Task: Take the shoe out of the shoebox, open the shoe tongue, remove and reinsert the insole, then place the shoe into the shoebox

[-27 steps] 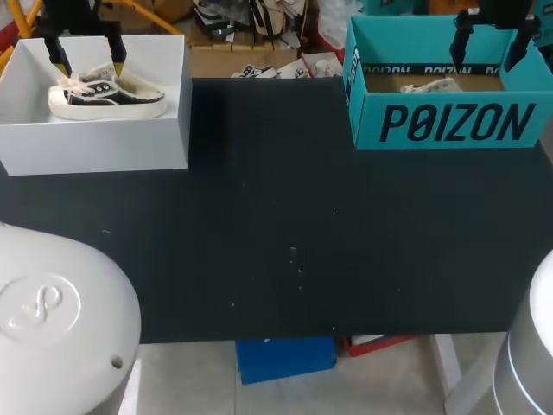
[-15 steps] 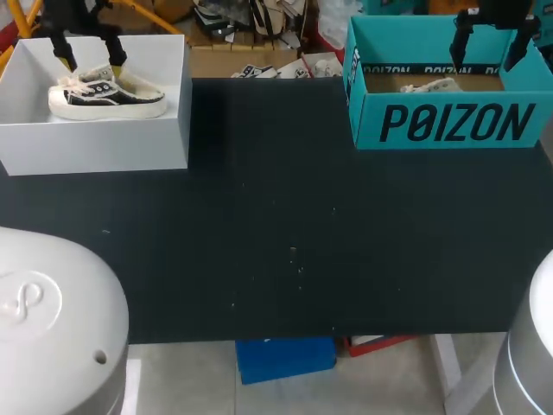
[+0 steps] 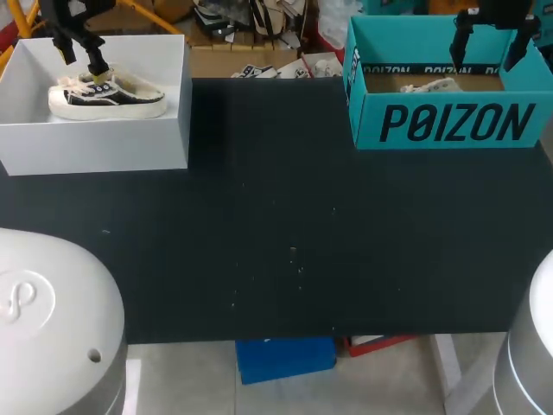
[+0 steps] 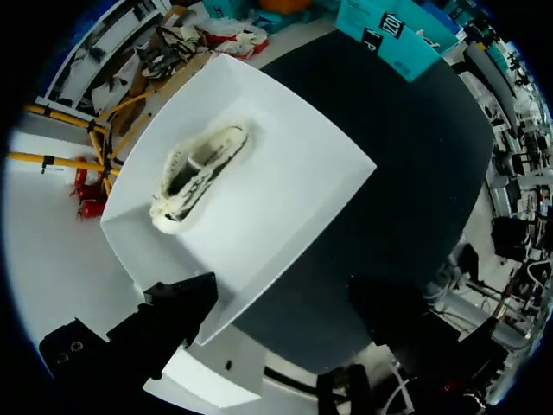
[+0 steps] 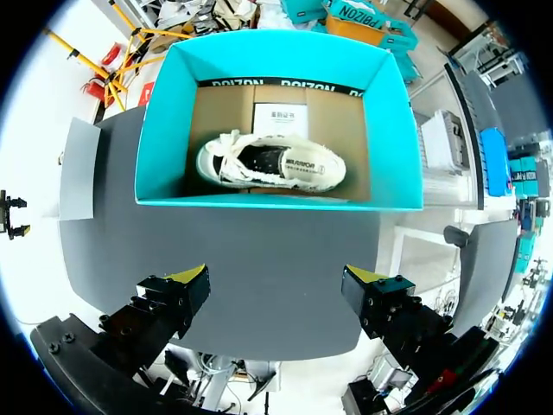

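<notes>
Left jaws spread, hanging over the white box (image 3: 130, 143) - black-and-white sneaker (image 4: 199, 177) lies inside, ahead of them. Right jaws spread too, above the teal shoebox (image 5: 259, 201), black print on its walls - white sneaker (image 5: 272, 162) and a printed card (image 5: 281, 117) inside, ahead of them. Both boxes sit on the black counter (image 3: 276, 225).

Large black lettering on the teal shoebox (image 3: 449, 97) front, smaller print on its inner band (image 5: 285, 84)
</notes>
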Controlling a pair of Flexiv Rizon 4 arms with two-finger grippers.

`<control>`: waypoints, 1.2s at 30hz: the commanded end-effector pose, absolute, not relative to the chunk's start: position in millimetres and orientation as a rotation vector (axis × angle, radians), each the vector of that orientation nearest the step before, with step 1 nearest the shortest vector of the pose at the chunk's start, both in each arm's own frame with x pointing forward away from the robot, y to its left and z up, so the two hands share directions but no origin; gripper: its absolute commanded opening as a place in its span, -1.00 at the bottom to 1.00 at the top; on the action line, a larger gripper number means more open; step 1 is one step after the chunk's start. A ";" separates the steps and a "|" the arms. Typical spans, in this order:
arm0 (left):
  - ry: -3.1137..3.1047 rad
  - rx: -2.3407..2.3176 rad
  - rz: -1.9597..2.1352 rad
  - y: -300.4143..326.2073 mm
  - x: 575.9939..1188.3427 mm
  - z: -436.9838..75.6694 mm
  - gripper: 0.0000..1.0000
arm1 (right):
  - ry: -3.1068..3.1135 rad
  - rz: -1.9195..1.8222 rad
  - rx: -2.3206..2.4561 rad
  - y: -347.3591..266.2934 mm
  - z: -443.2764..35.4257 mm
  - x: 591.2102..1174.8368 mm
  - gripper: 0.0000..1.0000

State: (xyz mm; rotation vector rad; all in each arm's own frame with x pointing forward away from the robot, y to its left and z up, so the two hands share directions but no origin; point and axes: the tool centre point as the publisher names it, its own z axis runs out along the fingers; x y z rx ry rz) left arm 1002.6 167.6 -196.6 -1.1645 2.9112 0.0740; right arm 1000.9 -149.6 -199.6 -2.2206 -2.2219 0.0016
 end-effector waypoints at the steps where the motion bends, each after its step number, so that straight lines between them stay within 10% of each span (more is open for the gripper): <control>1: 3.003 -0.877 0.129 165.9 1003.9 -195.4 1.00 | -2.221 0.002 -2.221 -149.9 -199.7 1000.7 1.00; 32: 3.064 -0.445 0.113 209.6 1114.0 -269.2 1.00 | -2.221 0.002 -2.221 -149.9 -199.7 1000.7 1.00; 36: 3.065 -0.436 0.115 210.0 1125.0 -278.1 0.69 | -2.221 0.002 -2.221 -149.9 -199.7 1000.7 1.00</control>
